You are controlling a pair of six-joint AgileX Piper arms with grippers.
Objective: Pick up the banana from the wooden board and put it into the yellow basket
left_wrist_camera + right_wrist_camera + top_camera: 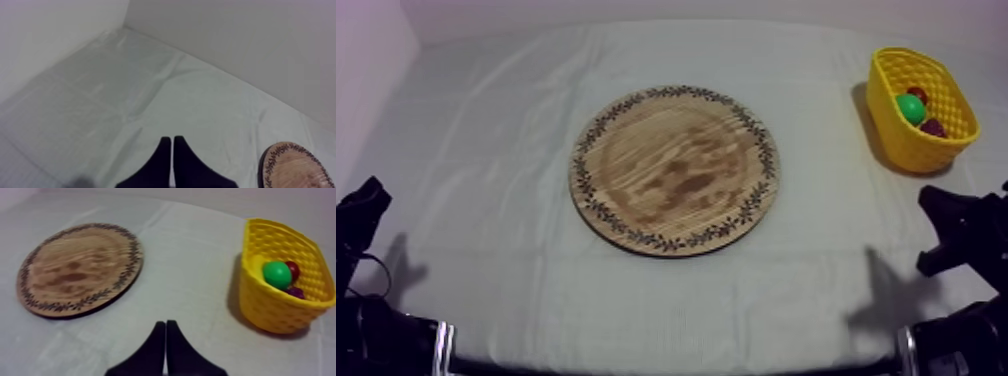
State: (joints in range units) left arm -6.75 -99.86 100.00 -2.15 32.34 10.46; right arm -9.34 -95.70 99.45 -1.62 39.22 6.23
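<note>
At opposite sides of the table, left fingers (161, 161) and right fingers (157, 346) lie pressed together.

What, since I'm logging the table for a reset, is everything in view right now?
wooden board: one, brown with a dark patterned rim, middle of the table, bare
yellow basket: one, yellow, far right side of the table
green fruit: one, green, inside the basket; probably the pear
small red fruit: one, red, inside the basket, just behind the green fruit
purple fruit: one, dark purple, inside the basket beside the green fruit; may be grapes, hard to tell
cloth: one, grey-white, covers the table
left gripper: one, black, shut on nothing, over bare cloth at the far left of the table
right gripper: one, black, shut on nothing, over cloth in front of the basket
</note>
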